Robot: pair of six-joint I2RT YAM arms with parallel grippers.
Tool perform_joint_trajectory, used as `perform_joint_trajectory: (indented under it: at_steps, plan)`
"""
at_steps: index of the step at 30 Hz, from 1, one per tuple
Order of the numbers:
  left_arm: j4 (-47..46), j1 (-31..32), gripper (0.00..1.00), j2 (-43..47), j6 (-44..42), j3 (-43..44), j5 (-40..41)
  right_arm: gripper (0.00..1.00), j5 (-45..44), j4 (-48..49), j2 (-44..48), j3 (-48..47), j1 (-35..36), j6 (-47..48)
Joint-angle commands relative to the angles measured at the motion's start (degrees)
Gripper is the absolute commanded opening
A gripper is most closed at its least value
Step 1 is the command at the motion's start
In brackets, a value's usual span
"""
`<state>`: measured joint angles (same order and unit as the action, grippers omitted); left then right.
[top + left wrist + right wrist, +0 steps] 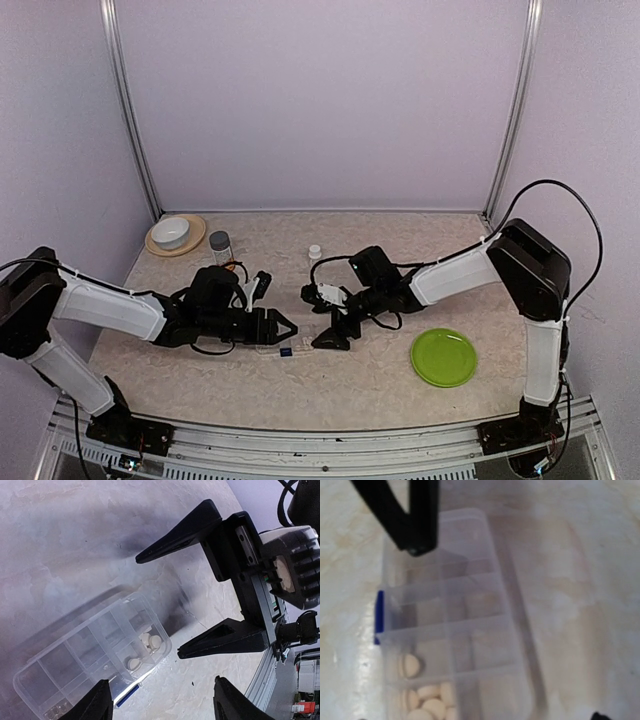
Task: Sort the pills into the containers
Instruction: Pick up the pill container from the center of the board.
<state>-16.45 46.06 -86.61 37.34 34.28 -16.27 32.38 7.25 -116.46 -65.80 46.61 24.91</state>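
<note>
Box: a flat clear plastic box divided into compartments [75, 665] lies on the pale marbled counter [380, 385] between the 2 arms, with a dark blue latch [379, 617] on 1 long side.
Pills: small whitish round pills [427, 702] sit in 2 compartments at 1 end. The other compartments look empty, though the far ones are too blurred to be sure.
Long axis: it runs from 1 arm toward the other, with the pill end on the right arm's side.
Left fingers [97, 705]: spread apart and holding nothing, low at the end of the box without pills.
Right fingers [220, 640]: spread wide and holding nothing, just beyond the pill end and pointing back along the box.
Nearer arm: the right arm is nearer the pills; the left arm is nearer the empty compartments.
Likely next move: a short reach along the axis by the right arm, with the left arm placed to steady the box.
</note>
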Motion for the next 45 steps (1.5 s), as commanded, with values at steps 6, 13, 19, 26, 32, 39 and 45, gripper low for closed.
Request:
perform_joint_trajectory:
  at_steps: [6,13,19,26,32,39,45]
  plan:
    - [-5.2,-0.1,0.68,-3.88,2.48,-0.43,-1.06,0.94,3.08,1.55,-2.44,-1.62,2.12,4.19]
    - [-6.27,-0.25,0.67,-6.93,3.22,-0.43,-1.34,0.92,2.53,2.3,-4.76,-2.8,2.69,3.05]
    - [-6.77,-0.27,0.67,-8.29,3.44,-0.44,-1.97,0.9,2.59,1.44,-5.02,-3.47,2.94,3.57]
    - [-6.77,-0.49,0.67,-7.67,3.18,-0.53,-2.1,0.82,3.24,-0.36,-8.16,-6.75,2.89,3.66]
    - [-6.88,-0.79,0.67,-6.77,3.09,-1.09,-2.34,0.74,3.46,-0.45,-8.38,-6.57,3.14,4.1]
    - [-6.77,-1.23,0.68,-5.36,3.09,-1.57,-2.35,0.67,2.91,-1.25,-8.33,-6.27,3.67,5.18]
    - [-6.48,-1.8,0.69,-3.0,3.18,-2.26,-2.28,0.57,2.63,-0.11,-6.96,-4.65,3.97,5.16]
